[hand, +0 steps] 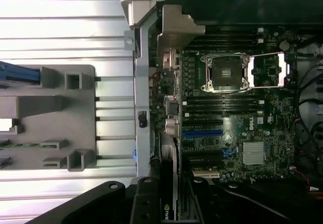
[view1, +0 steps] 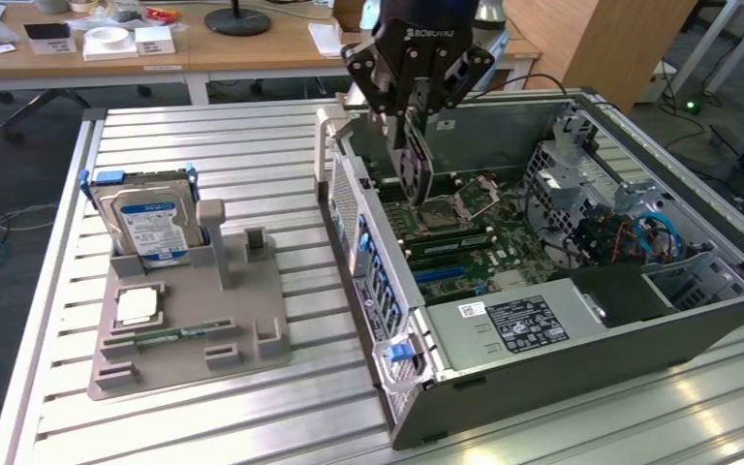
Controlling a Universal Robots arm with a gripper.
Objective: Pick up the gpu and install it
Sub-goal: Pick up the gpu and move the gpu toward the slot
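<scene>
The gpu (view1: 415, 172) is a thin dark card hanging on edge under my gripper (view1: 413, 126), which is shut on its upper part. It hovers inside the open computer case (view1: 579, 358), over the motherboard (view1: 476, 254) and close to the case's rear wall. In the wrist view the gpu (hand: 169, 176) appears edge-on between my gripper (hand: 171, 206) fingers, with a green logo on it. It lies beside the rear ports, turned at right angles to the expansion slots near the blue slot (hand: 202, 132). Whether its lower edge touches a slot is hidden.
On the exterior view's left, a grey parts holder (view1: 236, 334) stands on the slatted metal table (view1: 256, 145). It carries a blue-labelled hard drive (view1: 147, 225), a processor chip (view1: 137, 307) and a green memory stick (view1: 166, 336). Desks with clutter stand behind.
</scene>
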